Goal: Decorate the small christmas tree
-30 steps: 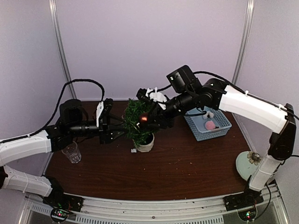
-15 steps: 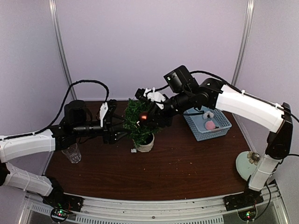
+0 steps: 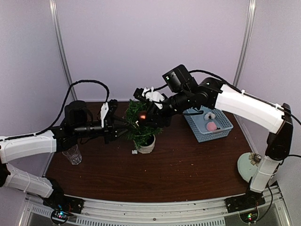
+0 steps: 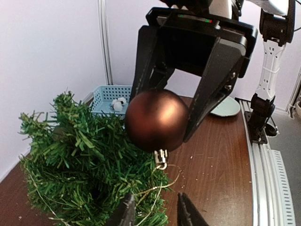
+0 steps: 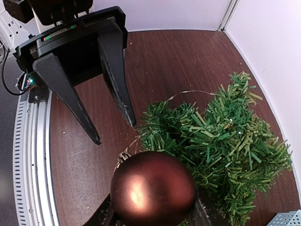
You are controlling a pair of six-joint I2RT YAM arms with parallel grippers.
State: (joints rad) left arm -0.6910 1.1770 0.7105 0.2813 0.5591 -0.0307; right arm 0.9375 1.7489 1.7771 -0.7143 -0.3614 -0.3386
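Dark brown wood forms the tabletop (image 3: 188, 174), and two arms are bolted at its near edge. Nearest, on the right, one pale round dish (image 3: 243, 169) lies beside the right arm's base. Slightly farther, on the left, stands one clear cup (image 3: 72, 154). At the middle stands the one small christmas tree (image 3: 140, 126), upright in its single white pot (image 3: 146, 145), and both claws meet at its upper sprigs. The left claw (image 5: 114, 133) reaches in from the left with its two fingers a narrow gap apart and nothing visibly pinched between them. The right claw (image 4: 160, 121) comes from the right, its two fingers clamped on either side of one matte copper-brown bauble (image 4: 156, 113). The bauble's metal cap (image 4: 161, 158) points down, close by the sprigs. Farthest back, on the right, one light-blue basket (image 3: 222, 130) holds one pink item (image 3: 212, 126) and a few small white ones.
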